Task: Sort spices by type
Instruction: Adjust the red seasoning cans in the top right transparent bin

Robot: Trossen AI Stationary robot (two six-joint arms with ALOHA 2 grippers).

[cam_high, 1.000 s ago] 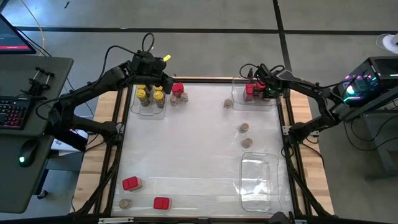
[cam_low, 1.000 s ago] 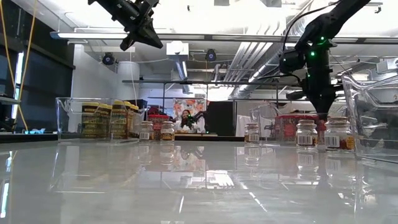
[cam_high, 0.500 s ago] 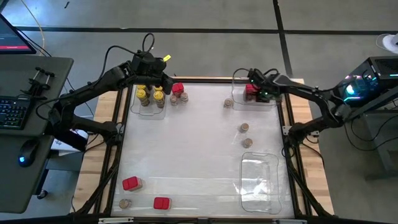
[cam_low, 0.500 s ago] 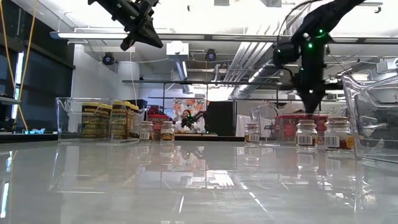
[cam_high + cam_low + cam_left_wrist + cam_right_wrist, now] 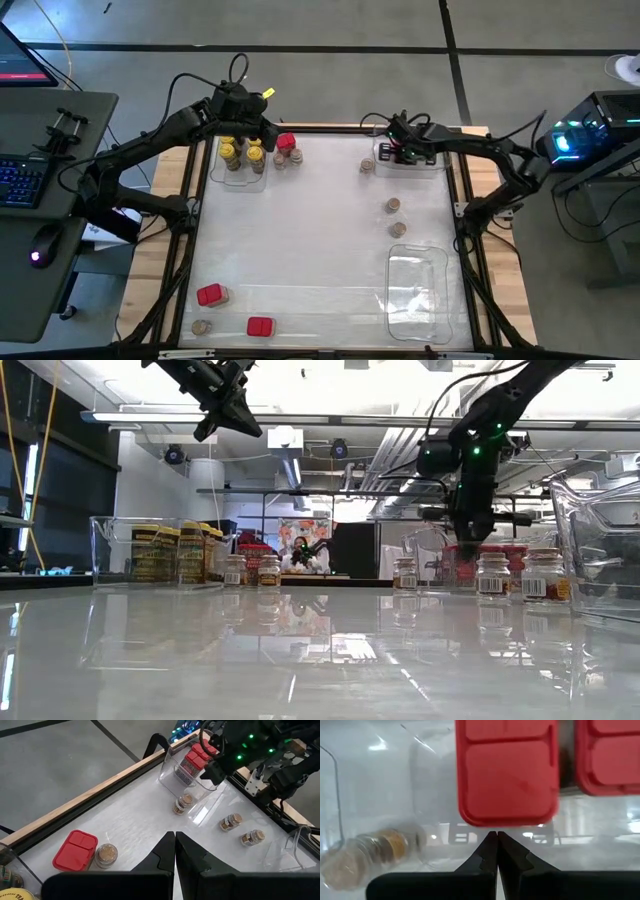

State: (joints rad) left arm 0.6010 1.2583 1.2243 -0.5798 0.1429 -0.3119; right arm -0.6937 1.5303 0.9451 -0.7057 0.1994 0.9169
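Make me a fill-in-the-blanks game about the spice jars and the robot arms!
1. The jars in the left tray have ____ lids.
2. The boxes right under the right end effector are ____.
3. Both end effectors are ____; the left end effector hangs above the table.
4. The tray near the table's front right corner holds ____ spices.

Missing words: yellow; red; shut; no
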